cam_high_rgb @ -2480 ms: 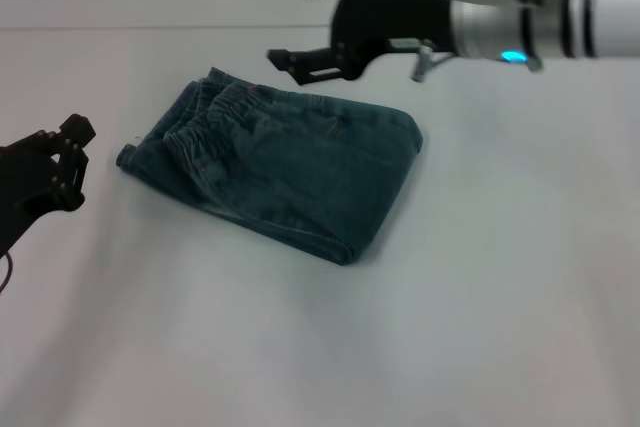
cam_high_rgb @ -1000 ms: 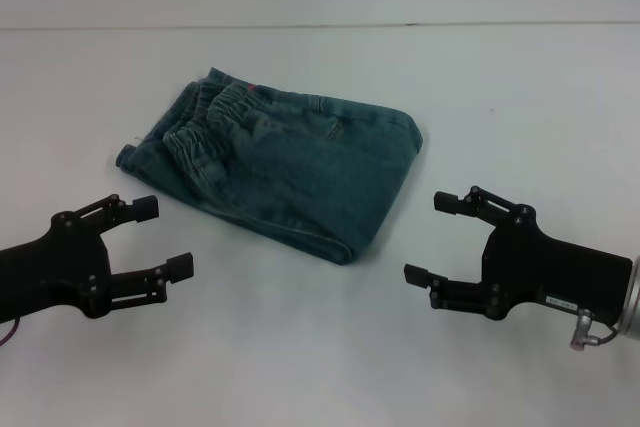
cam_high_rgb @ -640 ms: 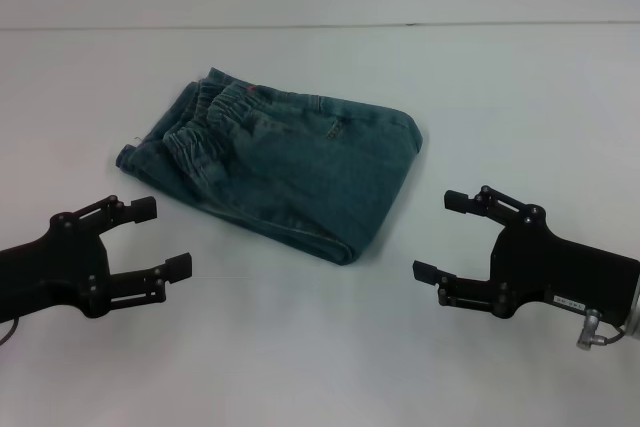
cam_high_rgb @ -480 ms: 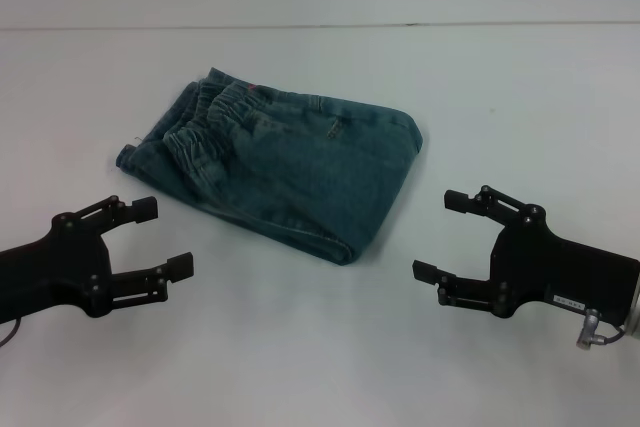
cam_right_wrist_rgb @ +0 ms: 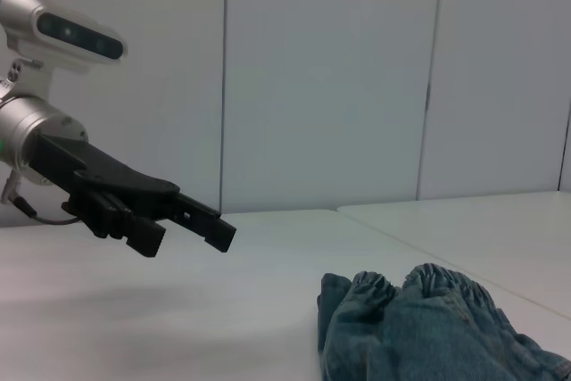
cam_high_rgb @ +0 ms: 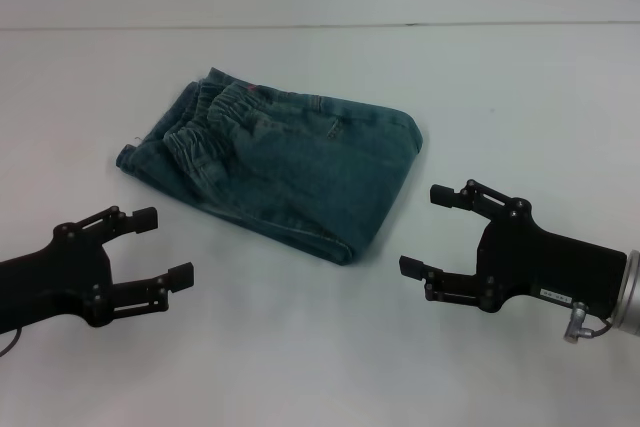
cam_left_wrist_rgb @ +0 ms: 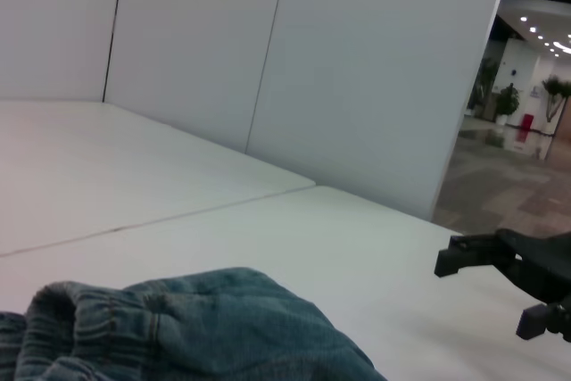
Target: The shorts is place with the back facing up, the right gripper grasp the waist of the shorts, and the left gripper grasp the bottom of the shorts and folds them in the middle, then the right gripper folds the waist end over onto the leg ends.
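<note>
Shorts [cam_high_rgb: 275,167] already folded into compact bundle, mid-table [cam_high_rgb: 520,97], waist of the shorts [cam_high_rgb: 205,122] bunched at bundle's 9 o'clock side. Judging: both folds done, task at end.

Left claw [cam_high_rgb: 160,247] at 7 o'clock of bundle, spread, empty, clear of cloth. Right claw [cam_high_rgb: 430,232] at 4 o'clock, spread, empty.

Next: probably just park arms; nothing left to grip.

Denim blue-green, faded patches, fold edges slightly uneven; leg ends hidden.
</note>
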